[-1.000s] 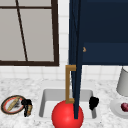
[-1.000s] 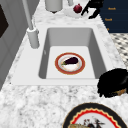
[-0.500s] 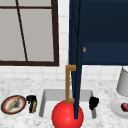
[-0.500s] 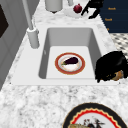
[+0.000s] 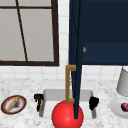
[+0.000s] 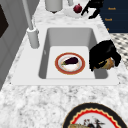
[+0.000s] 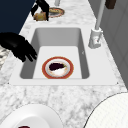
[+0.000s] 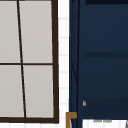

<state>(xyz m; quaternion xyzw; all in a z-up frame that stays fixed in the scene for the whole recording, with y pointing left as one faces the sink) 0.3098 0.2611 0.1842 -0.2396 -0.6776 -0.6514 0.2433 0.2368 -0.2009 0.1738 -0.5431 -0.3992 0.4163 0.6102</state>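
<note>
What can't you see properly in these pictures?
- Sink, front view: the red ball and the blue door hide its middle.
- Left hand, left side view: its fingers wrap a tan thing, too hidden to name.
- Front plate, left side view: cut off by the bottom edge.
- Tap, right side view: its top is cut off.

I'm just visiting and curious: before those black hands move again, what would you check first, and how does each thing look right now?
1. Left hand has a firm hold on the tan, bread-like item: ok, fingers curl round it.
2. Right hand is free: ok, fingers relaxed, holding nothing, at the sink's front edge.
3. Plate with the eggplant lies flat in the sink: ok.
4. Faucet stands apart from both hands: ok.
5. What the held item is exactly: cannot tell.
</note>
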